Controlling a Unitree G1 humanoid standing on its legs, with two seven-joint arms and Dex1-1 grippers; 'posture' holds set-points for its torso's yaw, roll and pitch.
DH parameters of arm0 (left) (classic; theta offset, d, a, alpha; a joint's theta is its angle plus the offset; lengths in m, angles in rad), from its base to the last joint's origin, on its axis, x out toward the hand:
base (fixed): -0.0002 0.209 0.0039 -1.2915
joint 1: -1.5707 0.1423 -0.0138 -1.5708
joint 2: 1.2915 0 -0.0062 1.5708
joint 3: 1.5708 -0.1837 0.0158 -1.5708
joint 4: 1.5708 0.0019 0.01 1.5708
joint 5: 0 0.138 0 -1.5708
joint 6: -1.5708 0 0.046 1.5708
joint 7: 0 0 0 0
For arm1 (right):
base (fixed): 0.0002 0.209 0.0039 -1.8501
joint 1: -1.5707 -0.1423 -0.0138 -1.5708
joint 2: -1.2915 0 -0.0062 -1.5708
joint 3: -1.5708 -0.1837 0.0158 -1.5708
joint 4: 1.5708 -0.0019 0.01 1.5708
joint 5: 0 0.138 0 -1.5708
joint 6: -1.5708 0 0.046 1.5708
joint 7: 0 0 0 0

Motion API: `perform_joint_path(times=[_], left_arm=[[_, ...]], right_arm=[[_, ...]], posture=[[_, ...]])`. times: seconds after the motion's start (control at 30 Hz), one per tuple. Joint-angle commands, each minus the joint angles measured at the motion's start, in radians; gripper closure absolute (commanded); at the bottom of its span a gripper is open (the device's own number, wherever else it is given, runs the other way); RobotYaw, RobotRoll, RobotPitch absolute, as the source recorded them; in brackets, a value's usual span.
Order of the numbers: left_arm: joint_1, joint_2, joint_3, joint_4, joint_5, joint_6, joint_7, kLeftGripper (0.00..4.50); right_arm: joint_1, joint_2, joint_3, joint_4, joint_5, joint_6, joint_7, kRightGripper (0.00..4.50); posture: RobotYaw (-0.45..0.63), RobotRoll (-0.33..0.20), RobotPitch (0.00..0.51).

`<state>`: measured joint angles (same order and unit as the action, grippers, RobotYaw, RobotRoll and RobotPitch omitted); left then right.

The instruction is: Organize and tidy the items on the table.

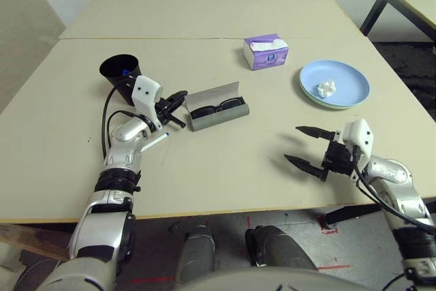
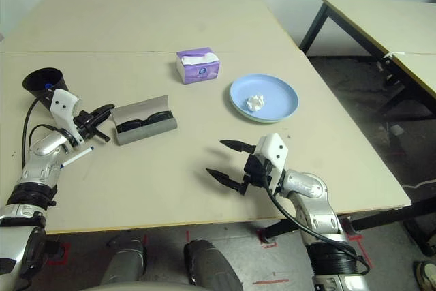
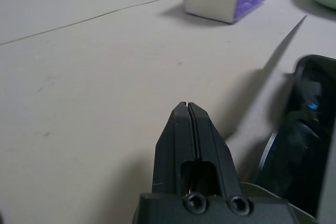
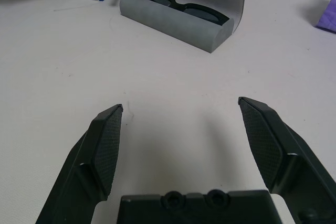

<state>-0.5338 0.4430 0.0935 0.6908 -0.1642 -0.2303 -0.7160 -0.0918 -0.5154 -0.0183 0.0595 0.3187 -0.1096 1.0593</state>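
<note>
Glasses case beside (left) end effector.

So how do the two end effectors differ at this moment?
The left end effector has its fingers pressed shut, while the right end effector is spread wide open. The left sits beside the open glasses case, close to the black cup; the right hovers over bare table, nearer the plate. Both hold nothing.

Table smooth matt beige; glasses case matt grey; right hand pads textured blk.
</note>
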Motion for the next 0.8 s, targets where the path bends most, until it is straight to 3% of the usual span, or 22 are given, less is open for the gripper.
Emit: perform_joint_path(times=[0.03, 0.4, 0.8], left_arm=[[0.036, -0.015, -0.031, -0.022, 0.012, -0.003, -0.032, 4.47], [0.145, 0.017, -0.056, -0.147, 0.008, 0.027, -0.094, 4.47], [0.15, 0.076, 0.0, -0.222, -0.039, 0.094, -0.101, 4.47]], right_arm=[[0.016, -0.005, 0.012, -0.013, -0.001, 0.008, -0.005, 0.0], [0.006, -0.003, 0.028, 0.001, -0.005, 0.008, -0.003, 0.0], [-0.007, 0.003, 0.04, 0.029, -0.005, -0.014, 0.007, 0.0]], posture=[[-0.09, 0.0, 0.128], [-0.08, 0.0, 0.129], [-0.08, 0.0, 0.122]])
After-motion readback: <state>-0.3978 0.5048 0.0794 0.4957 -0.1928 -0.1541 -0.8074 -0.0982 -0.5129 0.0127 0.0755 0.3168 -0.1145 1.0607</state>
